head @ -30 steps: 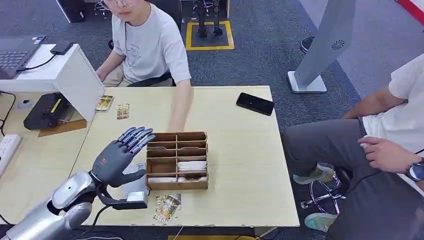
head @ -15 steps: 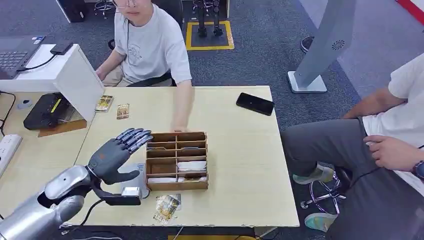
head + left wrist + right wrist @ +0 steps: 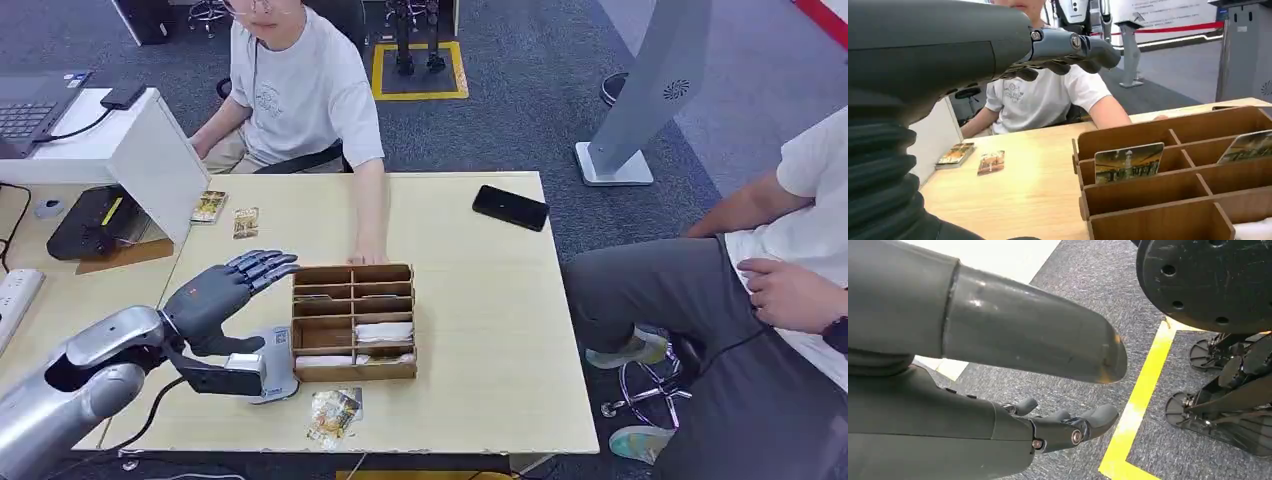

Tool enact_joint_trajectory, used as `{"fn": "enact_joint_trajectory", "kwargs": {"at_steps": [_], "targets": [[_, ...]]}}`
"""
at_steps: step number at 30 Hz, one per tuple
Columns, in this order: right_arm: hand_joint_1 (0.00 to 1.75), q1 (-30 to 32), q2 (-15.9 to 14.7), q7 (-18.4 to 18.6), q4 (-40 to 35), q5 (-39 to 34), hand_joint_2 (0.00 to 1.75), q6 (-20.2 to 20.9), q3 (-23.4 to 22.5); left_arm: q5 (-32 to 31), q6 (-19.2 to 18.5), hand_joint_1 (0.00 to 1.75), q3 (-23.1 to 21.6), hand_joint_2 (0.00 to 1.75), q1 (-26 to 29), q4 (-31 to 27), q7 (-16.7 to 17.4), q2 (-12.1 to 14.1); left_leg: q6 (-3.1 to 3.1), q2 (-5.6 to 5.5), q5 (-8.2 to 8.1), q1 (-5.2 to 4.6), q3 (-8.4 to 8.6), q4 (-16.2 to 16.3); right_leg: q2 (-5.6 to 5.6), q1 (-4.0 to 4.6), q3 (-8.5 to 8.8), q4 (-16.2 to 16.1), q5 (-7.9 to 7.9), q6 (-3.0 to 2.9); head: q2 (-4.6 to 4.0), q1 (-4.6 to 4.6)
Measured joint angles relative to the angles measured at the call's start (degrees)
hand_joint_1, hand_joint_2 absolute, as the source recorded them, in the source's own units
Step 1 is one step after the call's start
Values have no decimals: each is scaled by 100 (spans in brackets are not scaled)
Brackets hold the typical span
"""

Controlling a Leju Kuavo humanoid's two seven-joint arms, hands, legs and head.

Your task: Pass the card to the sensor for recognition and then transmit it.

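My left hand hovers open above the table, left of the wooden organizer, fingers stretched toward it and holding nothing. In the left wrist view the fingers reach out over the organizer, where a picture card stands in a slot and a second card stands further along. A grey sensor box sits on the table beside the organizer, under my left wrist. Overlapping picture cards lie near the table's front edge. My right hand hangs over the floor, fingers apart, empty.
A person sits across the table with a hand resting behind the organizer. Loose cards lie at the far left next to a white stand. A black phone lies far right. Another person sits at the right.
My left arm has drawn back to the left, away from the organizer, and now uncovers more of the sensor box. The hand stays open. The cards by the front edge have not moved.
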Motion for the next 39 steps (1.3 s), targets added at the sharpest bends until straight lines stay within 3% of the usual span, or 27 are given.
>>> {"fn": "enact_joint_trajectory", "kwargs": {"at_steps": [6,20,30,33,39], "targets": [[0,0,0,9,0,-2,0,11,-2,590,-361,0,2,175,7,-105,-138,-24,0,0,0,0,0,0,0,0,0,0,0,0,0,-2],[0,-1,0,74,0,-7,0,55,-7,485,-474,0,2,175,3,-201,-112,-251,0,0,0,0,0,0,0,0,0,0,0,0,0,-2],[0,-3,0,96,0,-9,0,48,-13,260,-419,0,0,175,-6,-199,138,-470,0,0,0,-1,0,1,0,-1,0,0,0,0,0,-2],[0,-5,2,136,0,-9,0,28,-35,203,-367,0,-17,175,-28,-111,337,-728,0,0,0,-1,0,1,0,-1,0,0,0,0,0,0],[0,-6,2,138,0,-9,0,-15,-35,203,-319,0,-24,175,-28,-2,367,-863,0,0,0,-1,0,1,0,0,0,0,0,0,0,-2]]}}
